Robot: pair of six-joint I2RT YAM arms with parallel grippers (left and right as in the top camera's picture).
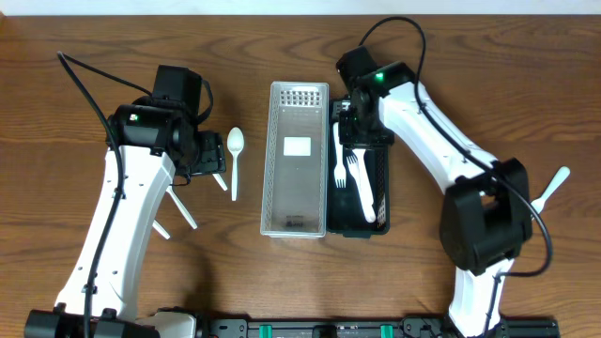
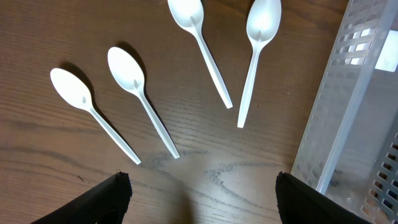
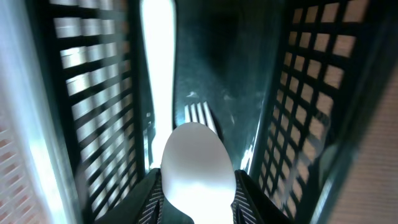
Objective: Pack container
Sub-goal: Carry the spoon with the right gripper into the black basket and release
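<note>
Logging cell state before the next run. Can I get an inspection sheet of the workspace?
Surface: wooden table, no spills seen.
Job's things: clear slotted bin, no cutlery in it; black bin right beside it, holding white forks; four white spoons on the table left of the clear bin; one white utensil by the right arm's base.
Clutter: nothing seen.
Grippers: left pincer open above the four spoons; right pincer shut on a held spoon inside the black bin.
Cables: black cables loop off both arms, clear of the bins.
Surroundings: black rail along the near edge.
</note>
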